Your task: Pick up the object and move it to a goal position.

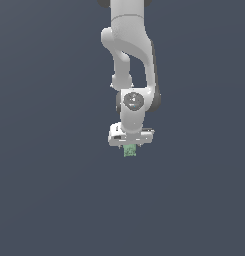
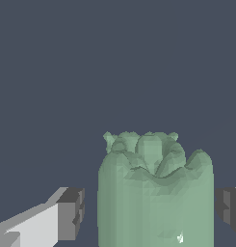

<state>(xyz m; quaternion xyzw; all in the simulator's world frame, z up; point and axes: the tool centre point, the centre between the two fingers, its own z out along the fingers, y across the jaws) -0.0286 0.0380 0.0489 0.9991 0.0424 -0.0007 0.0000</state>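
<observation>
Both gripper (image 1: 130,148) fingers flank the object (image 1: 129,150).

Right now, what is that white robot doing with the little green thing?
The white robot arm is reaching straight down, and its gripper has a small pale green lump sitting between its two fingers. In the wrist view there is a small gap between each finger and the lump, so the gripper looks open and has not squeezed it yet. The lump has not been carried anywhere yet.

The plain dark slate-blue bench (image 1: 49,200) spreads evenly around the pale green object (image 1: 129,150), showing no markings.
</observation>
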